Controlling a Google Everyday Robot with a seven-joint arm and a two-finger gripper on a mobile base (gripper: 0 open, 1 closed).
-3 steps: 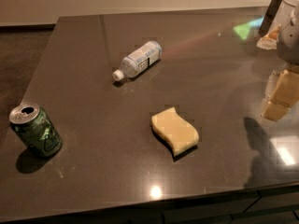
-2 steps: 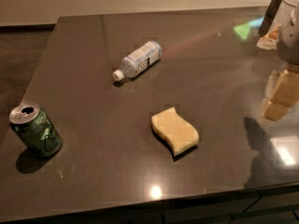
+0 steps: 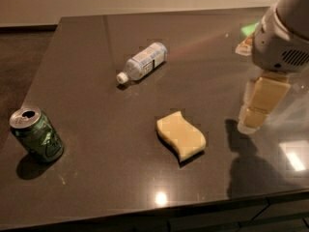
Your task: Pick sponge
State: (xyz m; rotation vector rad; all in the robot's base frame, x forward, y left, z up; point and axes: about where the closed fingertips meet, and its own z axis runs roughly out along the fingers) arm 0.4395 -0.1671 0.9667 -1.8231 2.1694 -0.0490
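Sponge lying free on the desk, end effector off to its right

We see the pale yellow sponge flat on the dark desk, near the front edge and about midway across, touching nothing. The end effector hangs at the right side, tan tip pointing down well above the surface, apart from the sponge; we cannot tell whether it is spread or pressed together. A clear bottle lies on its side farther back, and a green can stands at the left.
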